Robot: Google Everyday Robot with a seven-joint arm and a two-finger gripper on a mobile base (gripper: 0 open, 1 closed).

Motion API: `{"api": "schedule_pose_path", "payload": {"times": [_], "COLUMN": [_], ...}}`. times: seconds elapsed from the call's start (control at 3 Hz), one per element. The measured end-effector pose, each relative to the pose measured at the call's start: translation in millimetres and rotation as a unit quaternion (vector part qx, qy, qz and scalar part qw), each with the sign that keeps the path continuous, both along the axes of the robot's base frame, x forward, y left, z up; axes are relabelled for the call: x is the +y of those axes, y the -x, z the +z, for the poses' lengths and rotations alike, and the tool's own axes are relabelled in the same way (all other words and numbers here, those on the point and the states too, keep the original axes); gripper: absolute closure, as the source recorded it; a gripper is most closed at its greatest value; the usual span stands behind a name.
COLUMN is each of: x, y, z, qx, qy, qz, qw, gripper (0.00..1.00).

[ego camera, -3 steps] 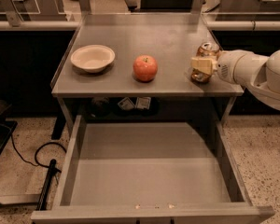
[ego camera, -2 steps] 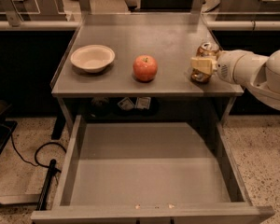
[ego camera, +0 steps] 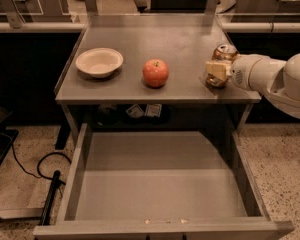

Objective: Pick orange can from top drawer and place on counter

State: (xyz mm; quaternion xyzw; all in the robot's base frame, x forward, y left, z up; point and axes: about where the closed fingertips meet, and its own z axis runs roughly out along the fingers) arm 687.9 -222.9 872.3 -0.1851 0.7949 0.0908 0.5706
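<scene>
Orange can (ego camera: 225, 52) upright, long axis vertical, silver top up, standing at the right front edge of the counter (ego camera: 160, 36). Gripper (ego camera: 217, 70) open at its side, reaching in from the right. Apple (ego camera: 155, 73) and bowl (ego camera: 99, 62) to the left. Top drawer (ego camera: 155, 184) pulled out below.

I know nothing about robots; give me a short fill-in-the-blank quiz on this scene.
The gripper is at the orange can, which stands on the ___.
Between the can and the white bowl sits a red ___.
The top drawer is not shut but ___.
Missing words: counter; apple; open.
</scene>
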Motion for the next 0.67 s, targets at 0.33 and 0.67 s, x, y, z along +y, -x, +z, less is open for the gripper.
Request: {"api": "schedule_pose_path", "payload": {"times": [0.33, 0.67], "x": [0.3, 0.3], "y": [0.0, 0.0], "z": [0.1, 0.1], "qx": [0.0, 0.0], "qy": [0.0, 0.0], "qz": [0.0, 0.0], "qw": [1.0, 1.0], "gripper": [0.0, 0.0]}}
